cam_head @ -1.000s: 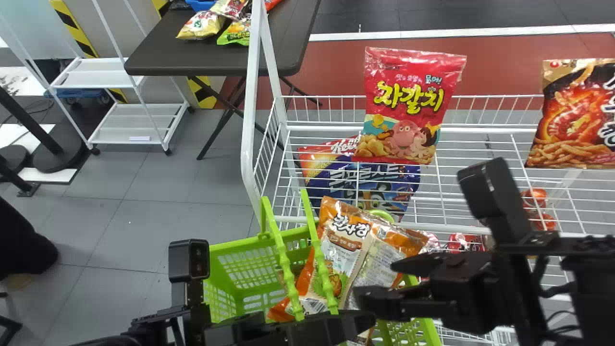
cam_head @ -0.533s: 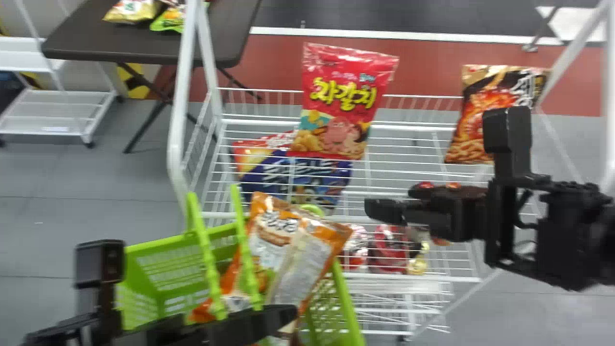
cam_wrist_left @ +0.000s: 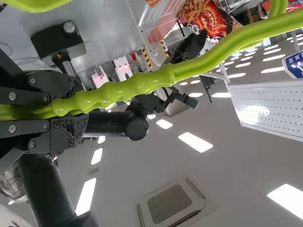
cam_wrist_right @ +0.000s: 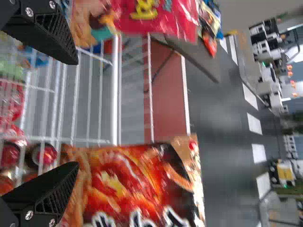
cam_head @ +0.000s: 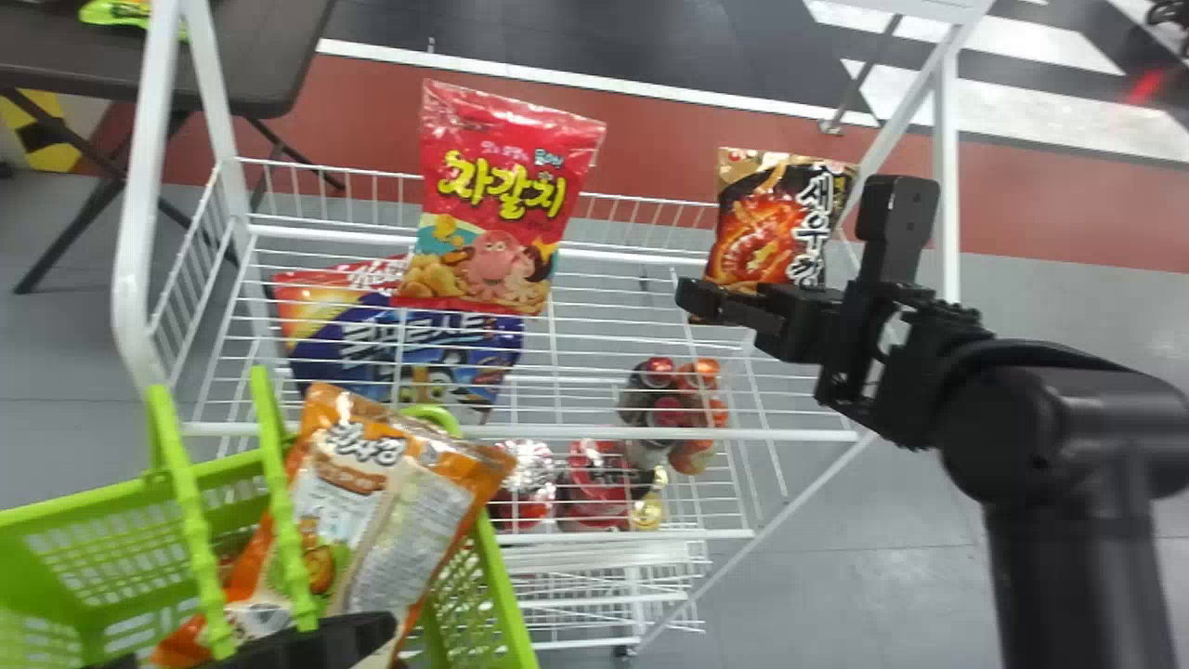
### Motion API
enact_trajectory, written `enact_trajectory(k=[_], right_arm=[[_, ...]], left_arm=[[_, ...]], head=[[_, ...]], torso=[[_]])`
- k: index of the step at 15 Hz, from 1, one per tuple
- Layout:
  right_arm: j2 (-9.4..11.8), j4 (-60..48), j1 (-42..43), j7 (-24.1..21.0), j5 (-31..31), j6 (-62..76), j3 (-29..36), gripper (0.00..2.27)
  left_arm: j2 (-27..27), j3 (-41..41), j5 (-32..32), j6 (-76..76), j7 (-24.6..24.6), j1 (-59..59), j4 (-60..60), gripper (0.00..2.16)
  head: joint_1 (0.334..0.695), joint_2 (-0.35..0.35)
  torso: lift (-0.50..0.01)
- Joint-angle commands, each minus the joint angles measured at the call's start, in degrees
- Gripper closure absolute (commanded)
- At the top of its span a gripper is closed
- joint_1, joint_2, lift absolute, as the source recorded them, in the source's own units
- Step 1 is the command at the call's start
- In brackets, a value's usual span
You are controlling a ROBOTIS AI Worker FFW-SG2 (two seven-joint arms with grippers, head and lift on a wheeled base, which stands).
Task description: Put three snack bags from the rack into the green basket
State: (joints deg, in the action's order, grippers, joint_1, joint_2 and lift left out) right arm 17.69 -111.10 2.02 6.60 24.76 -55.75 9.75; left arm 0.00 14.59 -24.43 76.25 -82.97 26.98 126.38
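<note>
Black-orange snack bag (cam_head: 766, 223) is standing on the rack (cam_head: 520, 432) just beyond R gripper (cam_head: 713, 302) fingertips, nearer one finger; those fingers are gaping w/ nothing btwn. Red snack bag (cam_head: 492, 204) is standing farther off, L of R fingers, w/ blue snack bag (cam_head: 409, 348) lying lower, partly behind it. Green basket (cam_head: 506, 595) is hanging from L gripper (cam_head: 358, 636), whose fingers are clamping the handle (cam_wrist_left: 109, 94); orange-white snack pkg (cam_head: 325, 511) is sticking up in it, nr L fingers. Dark table (cam_head: 260, 56) is standing well past both grippers' fingers
</note>
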Motion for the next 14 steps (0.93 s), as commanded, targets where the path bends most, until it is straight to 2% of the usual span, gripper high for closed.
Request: enact_trajectory(k=[1, 5, 9, 11, 12, 13, 14], right_arm=[[0.7, 7.8, 3.4, -0.4, -3.1, 6.9, -0.8, 0.05], [0.9, 15.3, 6.8, -3.0, -7.7, 13.3, -1.8, 0.05], [2.4, 24.0, 11.1, -3.3, -8.9, 16.9, -5.4, 0.14], [2.4, 25.4, 11.7, -2.5, -8.9, 16.9, -6.2, 0.82], [2.4, 25.4, 11.7, -2.3, -8.9, 16.8, -6.3, 1.45], [2.4, 25.2, 11.7, -2.3, -8.7, 15.7, -6.4, 1.92], [2.4, 24.2, 11.4, -2.3, -8.3, 13.3, -6.3, 2.2]], left_arm=[[-0.1, 0.3, 0.0, 0.0, -0.1, 0.2, 0.0, 2.15], [-0.1, 1.1, -0.2, 0.0, -0.5, 0.6, 0.0, 2.15], [-0.1, 1.1, -0.2, 0.0, -0.4, 0.6, 0.0, 2.15], [-0.1, 1.3, -0.2, 0.2, -0.5, 0.8, 0.0, 2.15], [-0.1, 1.7, -0.3, 0.2, -0.6, 0.9, 0.0, 2.15], [-0.1, 1.9, -0.3, 0.2, -0.7, 1.0, 0.1, 2.15], [-0.1, 2.0, -0.4, 0.2, -0.8, 1.1, 0.1, 2.15]], head=[[0.695, -0.334], [0.695, -0.35], [0.695, -0.35], [0.695, -0.35], [0.695, -0.35], [0.695, -0.35], [0.695, -0.35]], torso=[[0.0], [0.0], [0.0], [0.0], [0.0], [0.0], [0.0]])
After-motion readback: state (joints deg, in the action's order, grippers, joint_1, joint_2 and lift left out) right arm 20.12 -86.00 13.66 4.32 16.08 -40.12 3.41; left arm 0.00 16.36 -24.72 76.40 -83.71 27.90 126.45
